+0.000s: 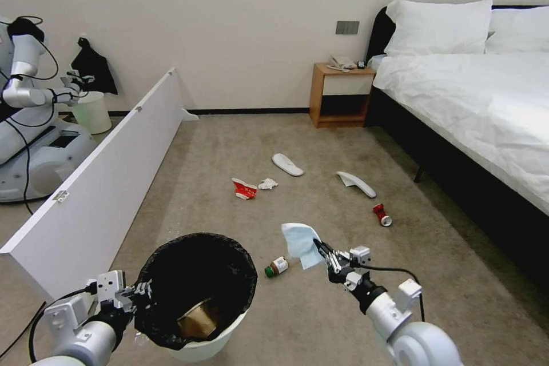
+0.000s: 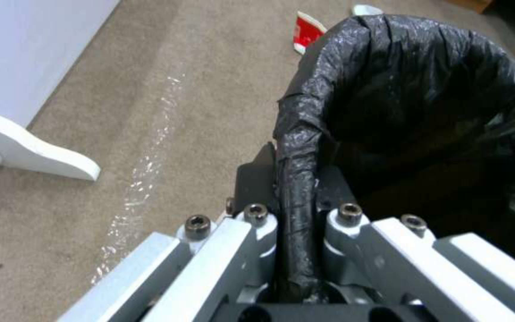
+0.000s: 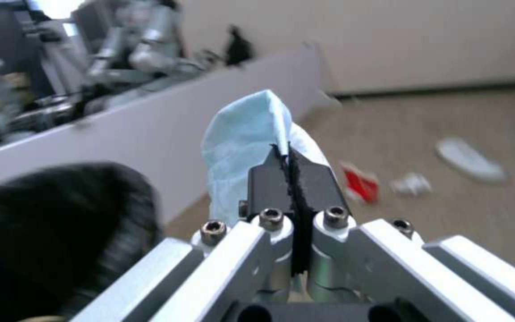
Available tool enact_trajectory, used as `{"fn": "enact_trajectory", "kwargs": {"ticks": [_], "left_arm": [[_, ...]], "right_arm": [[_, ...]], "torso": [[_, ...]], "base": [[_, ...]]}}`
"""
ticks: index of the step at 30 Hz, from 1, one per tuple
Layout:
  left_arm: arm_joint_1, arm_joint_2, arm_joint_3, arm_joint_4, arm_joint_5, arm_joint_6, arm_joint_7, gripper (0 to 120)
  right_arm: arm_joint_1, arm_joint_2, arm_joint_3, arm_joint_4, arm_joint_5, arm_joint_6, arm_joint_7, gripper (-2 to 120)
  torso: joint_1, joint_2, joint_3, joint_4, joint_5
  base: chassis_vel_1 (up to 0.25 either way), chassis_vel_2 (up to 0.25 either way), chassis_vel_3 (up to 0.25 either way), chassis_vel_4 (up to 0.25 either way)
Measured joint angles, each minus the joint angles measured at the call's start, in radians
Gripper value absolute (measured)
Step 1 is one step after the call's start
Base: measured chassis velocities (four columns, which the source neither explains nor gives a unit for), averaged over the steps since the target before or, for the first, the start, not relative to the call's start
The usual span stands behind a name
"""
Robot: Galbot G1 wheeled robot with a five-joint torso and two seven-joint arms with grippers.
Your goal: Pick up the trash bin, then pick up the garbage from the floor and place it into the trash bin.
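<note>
Even, soft indoor light fills the head view, with faint shadows under the bed [image 1: 457, 108]; a pale glare streak runs along the carpet [image 2: 150, 147] in the left wrist view; the right wrist view is blurred, its background smeared and out of focus.

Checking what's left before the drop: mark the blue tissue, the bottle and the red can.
blue tissue [image 1: 299, 243]: head view, middle of the sheet.
bottle [image 1: 277, 266]: head view, labelled body.
red can [image 1: 381, 214]: head view, its side.

black-lined white trash bin [image 1: 197, 291], pale blue tissue [image 1: 300, 243].
</note>
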Motion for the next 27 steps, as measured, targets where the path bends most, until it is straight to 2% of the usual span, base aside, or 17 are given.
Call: {"fn": "enact_trajectory", "kwargs": {"ticks": [3, 6, 12, 17, 27], "left_arm": [[0.003, 0.001, 0.0, -0.001, 0.003, 0.0, 0.001, 4], [0.011, 0.003, 0.004, -0.008, 0.007, 0.001, 0.002, 4], [0.012, 0.002, 0.018, -0.017, 0.008, 0.004, 0.002, 4], [0.016, 0.002, 0.025, -0.023, 0.008, 0.006, 0.001, 4], [0.022, 0.006, 0.027, -0.029, 0.005, 0.007, 0.004, 4]], "right_arm": [[0.003, -0.043, -0.003, 0.039, 0.005, 0.001, -0.017, 0], [0.054, -0.136, -0.023, 0.124, 0.105, 0.006, -0.049, 0], [0.143, -0.203, -0.084, 0.166, 0.24, 0.021, -0.111, 0], [0.239, -0.229, -0.167, 0.156, 0.298, 0.041, -0.194, 0], [0.403, -0.222, -0.323, 0.109, 0.352, 0.048, -0.311, 0]], "torso": [[0.0, 0.0, 0.0, -0.0001, -0.0003], [0.0, 0.0, 0.0, -0.0001, -0.0003], [0.0, 0.0, 0.0, -0.0001, -0.0002], [0.0, 0.0, 0.0, -0.0001, -0.0002], [0.0, 0.0, 0.0, -0.0001, -0.0003]], "base": [[0.0, 0.0, 0.0, 0.0], [0.0, 0.0, 0.0, 0.0], [0.0, 0.0, 0.0, 0.0], [0.0, 0.0, 0.0, 0.0], [0.0, 0.0, 0.0, 0.0]]}}
